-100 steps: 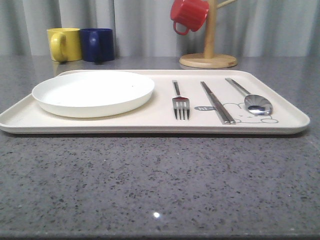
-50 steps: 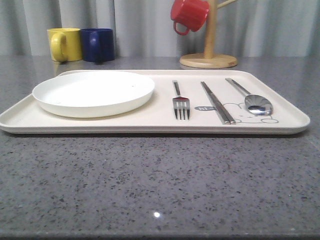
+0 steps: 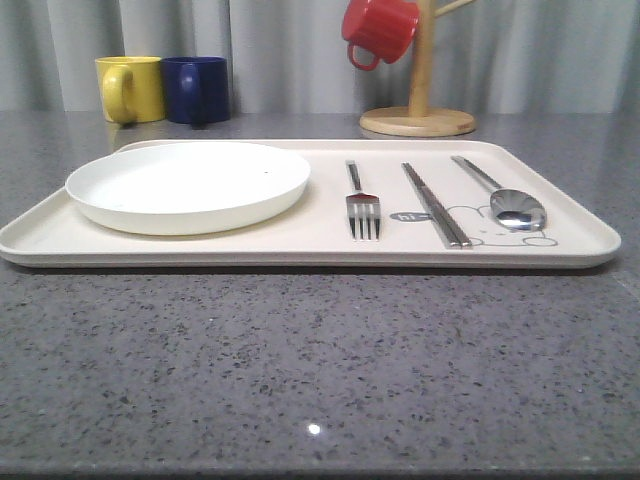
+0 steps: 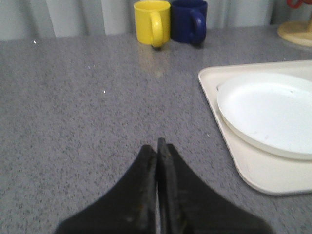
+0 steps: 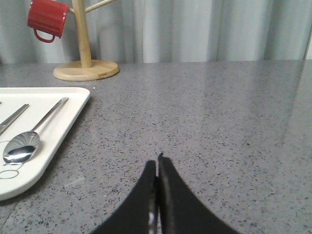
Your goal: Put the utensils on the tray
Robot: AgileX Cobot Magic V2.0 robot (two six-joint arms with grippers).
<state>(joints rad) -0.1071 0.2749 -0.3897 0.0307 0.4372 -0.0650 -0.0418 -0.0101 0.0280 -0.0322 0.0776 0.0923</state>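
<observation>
The cream tray [image 3: 320, 245] lies across the grey table in the front view. On its right half rest a silver fork [image 3: 361, 205], a pair of chopsticks [image 3: 434, 202] and a spoon [image 3: 505, 197], side by side, handles pointing away. My left gripper [image 4: 157, 145] is shut with nothing in it, high over bare table to the left of the tray [image 4: 253, 170]. My right gripper [image 5: 157, 160] is shut and empty too, over bare table to the right of the tray [image 5: 44, 141], where the spoon [image 5: 27, 139] lies near the rim.
A round white plate [image 3: 187, 185] sits on the tray's left half. A yellow mug [image 3: 130, 88] and a blue mug [image 3: 195, 89] stand at the back left. A wooden mug tree [image 3: 417, 110] carrying a red mug [image 3: 378, 30] stands at the back right.
</observation>
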